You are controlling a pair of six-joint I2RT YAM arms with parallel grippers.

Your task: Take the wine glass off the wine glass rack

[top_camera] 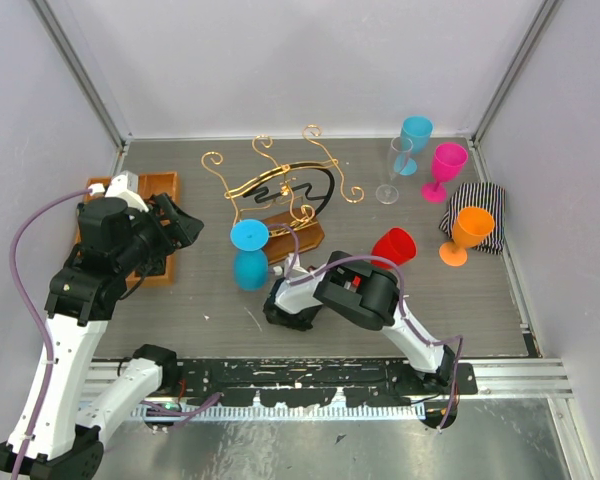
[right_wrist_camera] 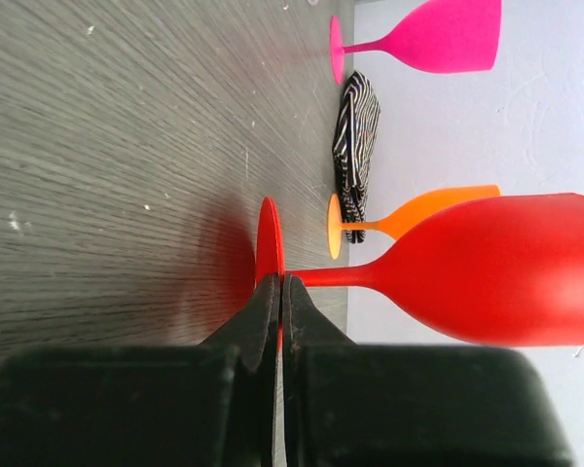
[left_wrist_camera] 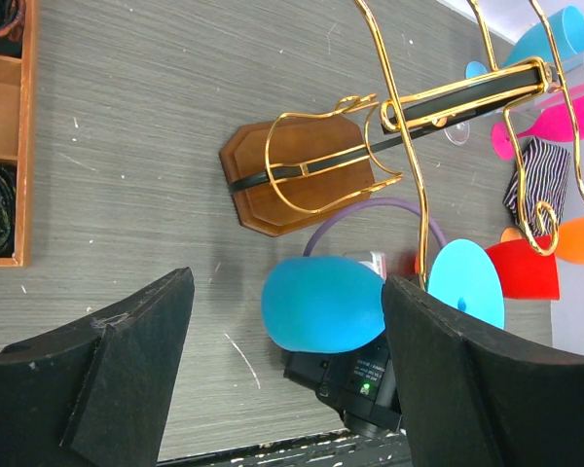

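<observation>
The wine glass rack [top_camera: 280, 185] is a gold wire stand on a brown wooden base [left_wrist_camera: 302, 175] at mid-table. A blue wine glass [top_camera: 250, 262] hangs upside down from its front rail, bowl [left_wrist_camera: 323, 304] low. To the right of the rack is a red wine glass [top_camera: 393, 246]. My right gripper [right_wrist_camera: 280, 282] is shut on the rim of its foot [right_wrist_camera: 270, 238], which is at or just above the tabletop. My left gripper [top_camera: 175, 225] hovers open to the left of the rack. Its fingers [left_wrist_camera: 127, 360] hold nothing, and the blue glass is farther off.
An orange-brown compartment tray [top_camera: 160, 185] lies under the left arm. At the back right stand a clear glass [top_camera: 390, 185], a light blue glass [top_camera: 415, 135], a pink glass [top_camera: 445, 165] and an orange glass [top_camera: 467, 232], by a striped cloth [top_camera: 488, 205]. Walls close three sides.
</observation>
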